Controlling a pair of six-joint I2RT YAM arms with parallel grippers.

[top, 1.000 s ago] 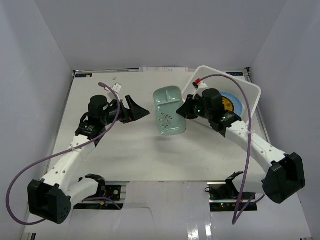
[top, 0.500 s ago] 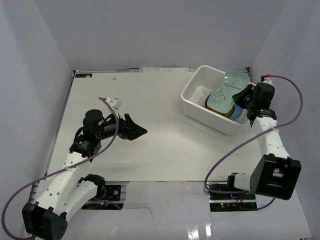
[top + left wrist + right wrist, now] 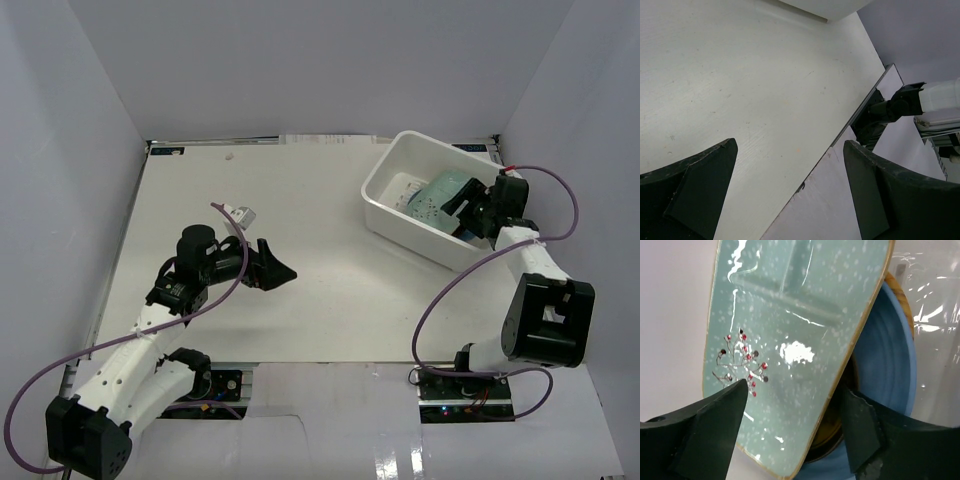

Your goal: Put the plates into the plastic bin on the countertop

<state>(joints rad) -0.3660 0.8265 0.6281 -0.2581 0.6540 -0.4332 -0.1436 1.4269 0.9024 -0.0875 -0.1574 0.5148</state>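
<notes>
The white plastic bin point(image 3: 392, 205) stands at the back right of the countertop point(image 3: 300, 200). Inside it, the mint-green oblong plate point(image 3: 438, 194) leans on a stack of other plates. In the right wrist view this plate point(image 3: 795, 315), with its red berry sprig, lies over a light blue plate point(image 3: 892, 365) and a dark one point(image 3: 840, 440). My right gripper point(image 3: 470, 208) is inside the bin, open, its fingers standing either side of the mint plate's near end point(image 3: 792, 435). Over the bare countertop hangs my left gripper point(image 3: 277, 269), open and holding nothing point(image 3: 790, 195).
Grey walls close in the left, back and right sides. In the left wrist view, the countertop's dark-edged near border point(image 3: 860, 110) runs diagonally, with the right arm's base point(image 3: 890, 107) beyond it. A purple cable point(image 3: 440, 300) loops beside the right arm.
My right arm carried the mint-green plate from mid-table into the bin and its jaws spread apart. My left arm drew back a little toward its base.
</notes>
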